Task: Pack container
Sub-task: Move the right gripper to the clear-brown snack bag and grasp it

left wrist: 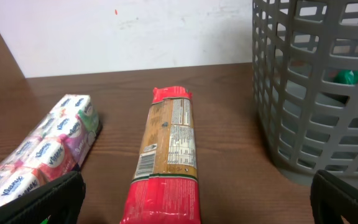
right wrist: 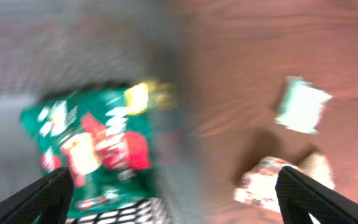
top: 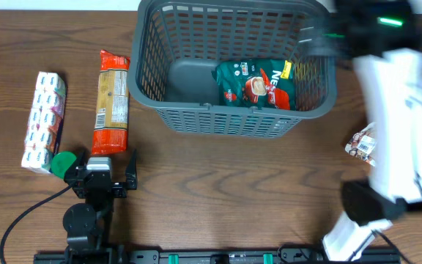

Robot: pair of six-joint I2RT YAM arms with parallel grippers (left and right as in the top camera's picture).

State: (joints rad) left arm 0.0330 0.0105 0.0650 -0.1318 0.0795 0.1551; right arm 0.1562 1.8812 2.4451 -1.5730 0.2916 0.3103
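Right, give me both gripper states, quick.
Left gripper: open, holding nothing.
Right gripper: open, holding nothing, though its wrist view is blurred.

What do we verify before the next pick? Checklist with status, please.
1. The left gripper open, empty: ok.
2. The right gripper open, empty: ok, though the view is blurred.
3. Room left in the container beside the green packet: ok.
4. The red packet lying free ahead of left gripper: ok.
5. The tissue pack apart from red packet: ok.
6. The small packet right of container fully visible: not ok, partly hidden overhead.
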